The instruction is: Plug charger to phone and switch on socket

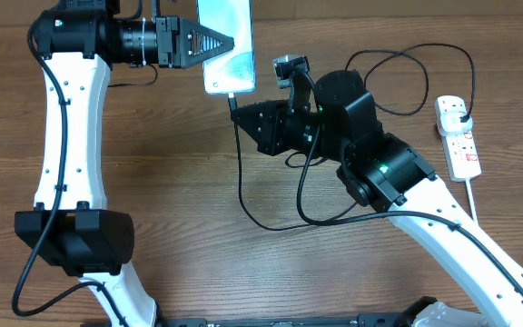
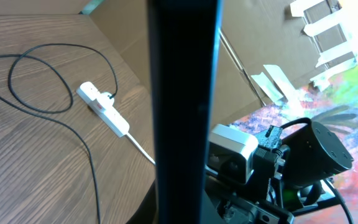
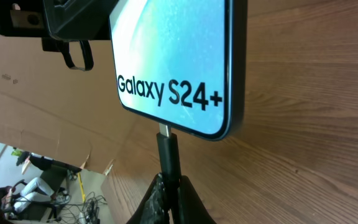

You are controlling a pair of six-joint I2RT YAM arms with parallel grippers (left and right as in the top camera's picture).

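Left gripper (image 1: 209,43): closed on phone (image 1: 228,41) edge
Right gripper (image 3: 168,199): pinching charger (image 3: 167,152) tip — at phone's port
Socket (image 1: 459,138): far right of tabletop (image 1: 189,191)

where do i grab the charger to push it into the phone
Grip the stiff black connector housing just behind its metal tip, coming from below the phone's short bottom edge, in line with the port. The cable behind is limp and would buckle. The right tool grips its rear end.
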